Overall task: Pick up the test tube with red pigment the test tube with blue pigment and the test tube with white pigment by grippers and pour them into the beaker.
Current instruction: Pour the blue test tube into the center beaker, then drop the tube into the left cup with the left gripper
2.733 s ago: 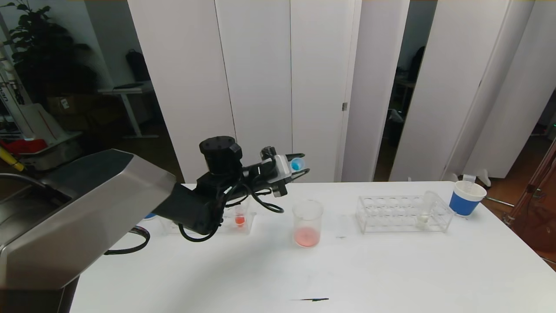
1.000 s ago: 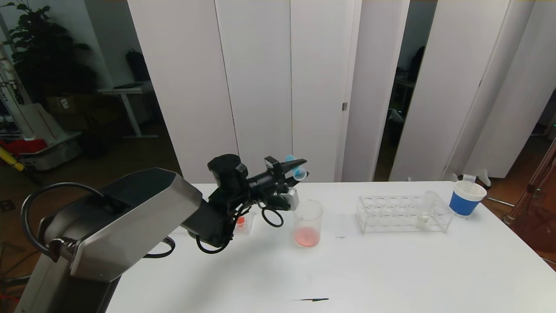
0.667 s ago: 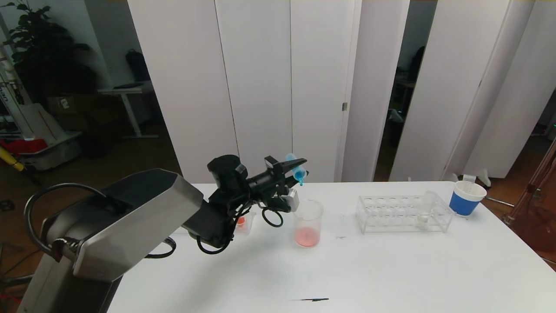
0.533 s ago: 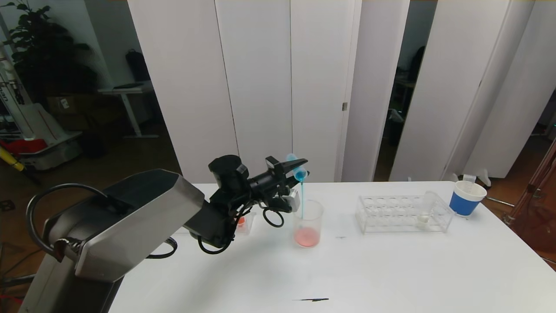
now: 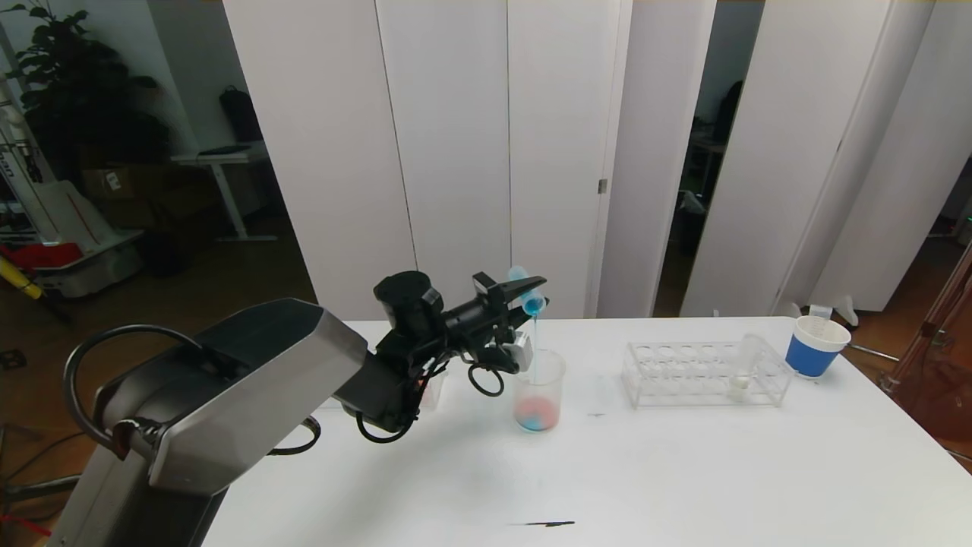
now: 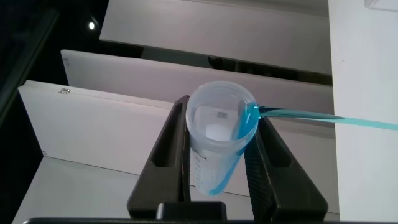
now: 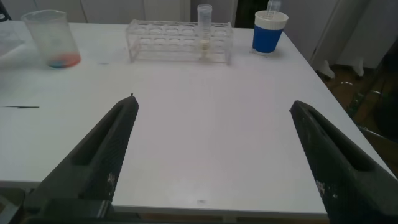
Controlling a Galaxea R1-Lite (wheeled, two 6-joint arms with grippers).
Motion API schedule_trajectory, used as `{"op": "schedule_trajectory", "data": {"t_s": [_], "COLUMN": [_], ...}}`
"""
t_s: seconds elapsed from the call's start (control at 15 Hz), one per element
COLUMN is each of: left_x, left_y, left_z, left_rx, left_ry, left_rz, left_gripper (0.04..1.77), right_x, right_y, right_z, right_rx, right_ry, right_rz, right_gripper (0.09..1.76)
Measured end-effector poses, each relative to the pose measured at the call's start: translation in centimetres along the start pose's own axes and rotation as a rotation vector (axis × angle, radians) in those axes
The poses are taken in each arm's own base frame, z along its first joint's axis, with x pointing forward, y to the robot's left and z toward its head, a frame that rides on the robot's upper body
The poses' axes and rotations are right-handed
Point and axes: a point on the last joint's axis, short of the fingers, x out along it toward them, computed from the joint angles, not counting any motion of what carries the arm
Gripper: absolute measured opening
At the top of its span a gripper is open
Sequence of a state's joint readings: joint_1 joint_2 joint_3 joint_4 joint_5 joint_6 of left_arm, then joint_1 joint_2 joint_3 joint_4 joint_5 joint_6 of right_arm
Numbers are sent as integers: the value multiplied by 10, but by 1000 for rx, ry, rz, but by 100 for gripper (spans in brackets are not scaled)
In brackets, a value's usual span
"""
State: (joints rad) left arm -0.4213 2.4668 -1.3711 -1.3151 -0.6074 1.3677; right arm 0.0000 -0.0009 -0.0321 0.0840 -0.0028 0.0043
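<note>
My left gripper (image 5: 534,293) is shut on the test tube with blue pigment (image 5: 528,297), tipped mouth-down above the beaker (image 5: 539,384). A thin blue stream falls from the tube's lip into the beaker, where blue sits beneath pink-red liquid. In the left wrist view the tube (image 6: 214,155) is clamped between the black fingers (image 6: 171,143). The test tube with white pigment (image 5: 742,372) stands in the clear rack (image 5: 683,376), also seen as the tube (image 7: 204,28) in the right wrist view. A faintly red tube (image 5: 434,389) shows behind my left forearm. My right gripper (image 7: 212,104) hangs open over the table's near edge.
A white paper cup with a blue sleeve (image 5: 814,346) stands right of the rack, near the table's right corner. A small dark mark (image 5: 543,523) lies on the front of the white table (image 5: 683,471). White partition panels stand behind the table.
The left gripper has rolled the blue tube further over and shifted slightly right. The blue liquid began streaming out, and blue now pools in the beaker's pink liquid.
</note>
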Motion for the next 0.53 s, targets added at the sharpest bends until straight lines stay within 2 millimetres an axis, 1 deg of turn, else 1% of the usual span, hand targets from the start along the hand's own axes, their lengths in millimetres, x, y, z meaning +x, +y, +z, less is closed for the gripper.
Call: {"op": "schedule_trajectory", "data": {"t_s": [0.53], "left_x": [0], "left_y": [4], "left_z": [-3], "left_rx": [45], "left_ry": [1], "left_rz": [33], "left_gripper": [58], "right_x": [0], "right_y": [0], "right_z": [0], "right_rx": [0], "right_ry": [0], "right_rz": [0], "right_gripper": [175]}}
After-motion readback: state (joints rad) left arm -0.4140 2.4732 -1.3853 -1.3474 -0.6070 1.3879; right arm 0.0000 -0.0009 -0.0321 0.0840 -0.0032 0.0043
